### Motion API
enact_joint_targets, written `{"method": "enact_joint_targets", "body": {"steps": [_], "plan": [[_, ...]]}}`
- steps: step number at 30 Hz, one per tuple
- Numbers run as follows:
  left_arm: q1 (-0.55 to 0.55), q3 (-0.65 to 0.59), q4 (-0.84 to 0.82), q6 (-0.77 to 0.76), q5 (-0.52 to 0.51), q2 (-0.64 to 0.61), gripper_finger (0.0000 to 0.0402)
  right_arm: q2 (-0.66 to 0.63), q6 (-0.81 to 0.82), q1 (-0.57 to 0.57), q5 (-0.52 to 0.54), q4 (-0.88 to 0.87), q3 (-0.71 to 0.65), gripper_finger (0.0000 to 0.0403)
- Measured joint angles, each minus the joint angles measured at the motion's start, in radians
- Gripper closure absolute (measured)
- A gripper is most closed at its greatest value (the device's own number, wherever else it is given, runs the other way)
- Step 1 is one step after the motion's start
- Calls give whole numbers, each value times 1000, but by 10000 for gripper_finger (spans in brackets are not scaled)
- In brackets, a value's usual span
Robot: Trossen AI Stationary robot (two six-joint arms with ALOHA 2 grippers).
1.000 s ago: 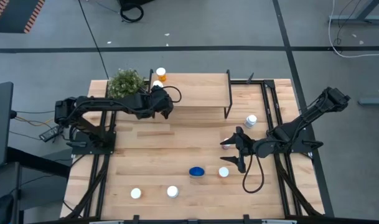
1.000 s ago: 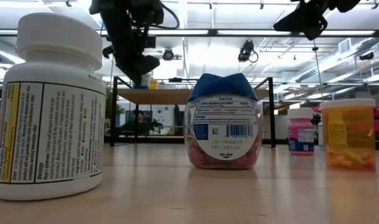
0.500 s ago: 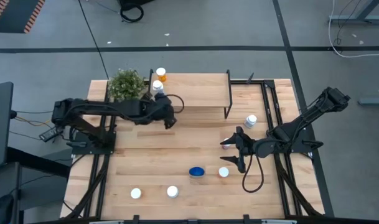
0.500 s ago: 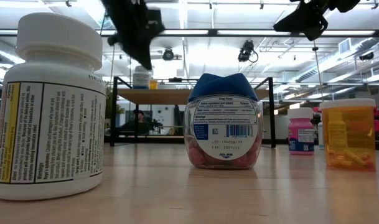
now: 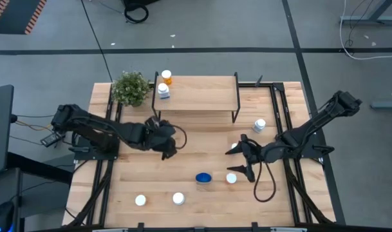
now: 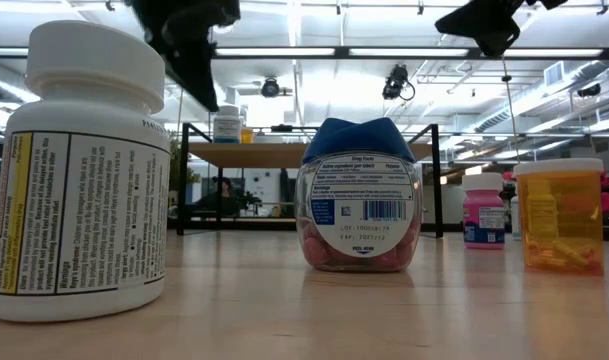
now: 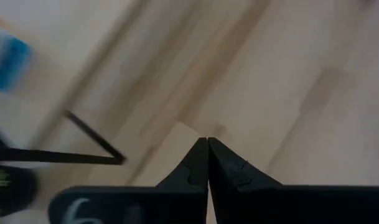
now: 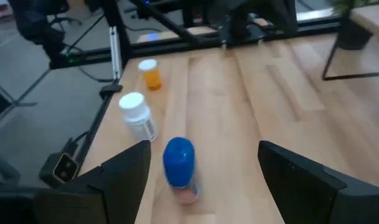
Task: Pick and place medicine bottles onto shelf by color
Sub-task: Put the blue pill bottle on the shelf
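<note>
While both arms hang over the table [image 5: 183,161], we start at the near edge. In the low view a big white bottle [image 6: 79,170] stands closest, label text too fine to read; behind it a blue-lidded jar [image 6: 359,195] w/ a barcode and small unreadable print, then an orange bottle [image 6: 558,215] and a pink bottle [image 6: 483,211] to its side.

From above, two white caps — one [image 5: 140,200] beside the other [image 5: 178,198] — sit at the near edge, w/ the blue lid further in.

The right gripper [image 5: 237,161] reaches in from the right, tilted down, fingers spread wide and holding nothing, well above the table near a white-capped bottle [image 5: 232,178]. Its wrist cam shows the blue jar between the fingers [image 8: 121,174], w/ a white and an orange bottle beyond.

The left gripper [image 5: 168,147] stretches high over mid-table, in front of the shelf [image 5: 202,96], fingers pressed together, empty — its wrist view shows the tips meeting over bare wood.

Farthest back, the shelf carries a bluish-white bottle [image 5: 163,91] and an orange bottle [image 5: 167,78] at its left end, next to a potted plant [image 5: 130,87]. Another white-capped bottle [image 5: 259,124] stands on the table right of the shelf.
</note>
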Motion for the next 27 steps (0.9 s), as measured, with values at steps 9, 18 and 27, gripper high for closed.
{"method": "enact_joint_targets", "body": {"steps": [9, 18, 27], "plan": [[-55, -130, 104, -134, 1, -16, 330, 250, 8, 26, -58, 114, 56, 83], [-171, -131, 76, -238, -66, -45, 171, 468, -9, 15, -44, -11, 279, 53], [-234, -132, 105, -292, -277, -45, 116, 626, 69, -17, -54, -50, 344, 45]]}}
